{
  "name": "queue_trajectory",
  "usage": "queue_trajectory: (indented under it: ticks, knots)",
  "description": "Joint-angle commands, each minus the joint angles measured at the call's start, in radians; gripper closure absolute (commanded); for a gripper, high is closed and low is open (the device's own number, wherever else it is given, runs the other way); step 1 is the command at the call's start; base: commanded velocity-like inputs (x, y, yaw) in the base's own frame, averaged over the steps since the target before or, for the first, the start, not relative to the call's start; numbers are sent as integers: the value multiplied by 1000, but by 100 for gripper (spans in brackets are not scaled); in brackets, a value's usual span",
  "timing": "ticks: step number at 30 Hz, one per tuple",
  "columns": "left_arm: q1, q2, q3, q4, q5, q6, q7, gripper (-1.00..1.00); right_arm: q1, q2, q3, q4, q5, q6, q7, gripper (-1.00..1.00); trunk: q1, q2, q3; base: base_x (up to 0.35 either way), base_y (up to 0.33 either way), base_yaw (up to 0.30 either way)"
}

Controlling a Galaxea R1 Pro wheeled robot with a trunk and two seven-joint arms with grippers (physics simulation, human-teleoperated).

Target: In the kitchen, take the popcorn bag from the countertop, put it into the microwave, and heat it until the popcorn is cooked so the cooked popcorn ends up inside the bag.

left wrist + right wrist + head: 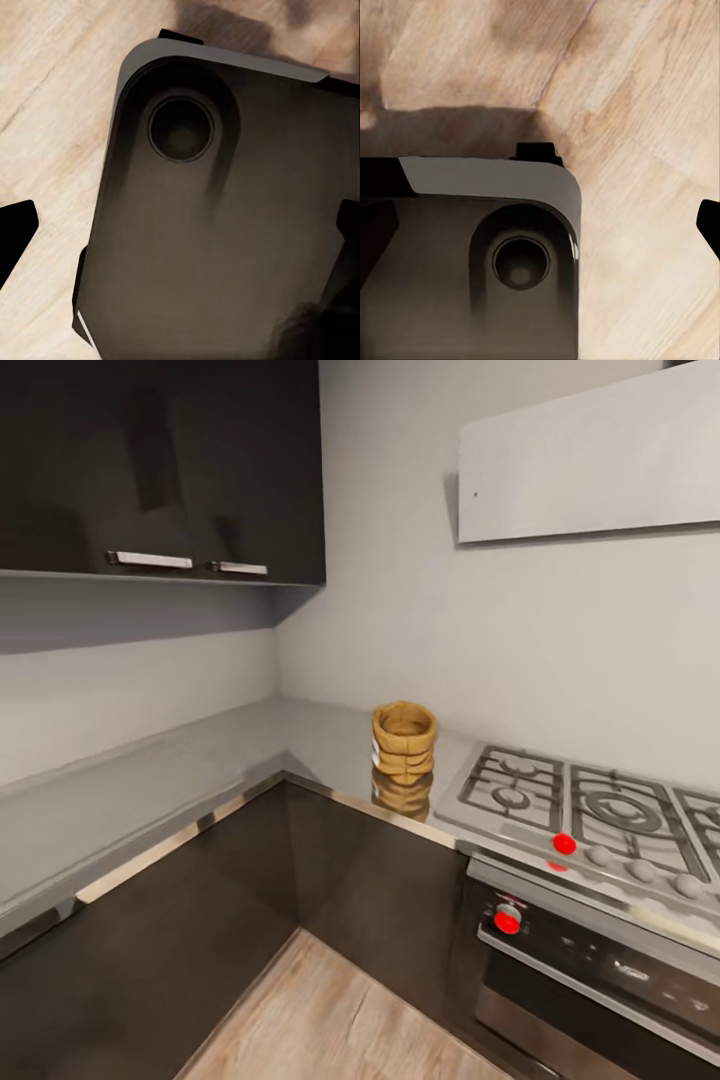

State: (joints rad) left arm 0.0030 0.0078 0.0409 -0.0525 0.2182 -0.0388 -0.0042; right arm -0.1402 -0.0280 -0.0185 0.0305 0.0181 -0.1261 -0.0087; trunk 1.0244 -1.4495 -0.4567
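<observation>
Grey glossy surface [150, 800] runs around the kitchen corner above dark cabinet fronts, and the popcorn bag [404, 739] stands upright on it, just beside the steel gas hob [590, 820]. Both wrist views look down on the robot's dark base [217, 225] over wooden floor [645, 112]; whether either arm's jaws are spread, I cannot tell

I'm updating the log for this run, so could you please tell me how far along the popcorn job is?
Nothing looks done yet. The popcorn bag stands upright and untouched on the grey countertop, beside the gas hob. In hand appears to be only the approach: the wrist views look down at the wooden floor and the robot's dark base. Left: grasp the bag, put it in the microwave, heat it.
</observation>
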Motion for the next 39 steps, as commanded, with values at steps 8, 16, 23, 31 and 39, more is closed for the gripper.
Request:
queue_trajectory:
  ticks: [8, 16, 23, 31, 39]
  knots:
    - [1, 0, 4, -1, 3, -2, 0, -100, -1, -1, -3, 3, -4, -6, -5, -100, 1, 0, -1, 269, 198, -196]
    - [0, 0, 14, -1, 7, -3, 1, -100, -2, -1, -3, 3, -4, -6, -10, -100, 1, 0, -1, 36, 19, -245]
    - [0, 0, 17, -2, 11, -2, 2, -100, -2, -5, -3, 3, -4, -6, -16, -100, 1, 0, -1, 0, 0, -166]
    - [0, -1, 19, -3, 12, -1, 9, -100, -2, -6, -3, 3, -3, -4, -16, -100, 1, 0, -1, 0, 0, -1]
    - [0, -2, 20, -3, 12, -3, 12, -100, -1, -6, -1, 3, -1, -6, -16, -100, 1, 0, -1, 0, 0, 0]
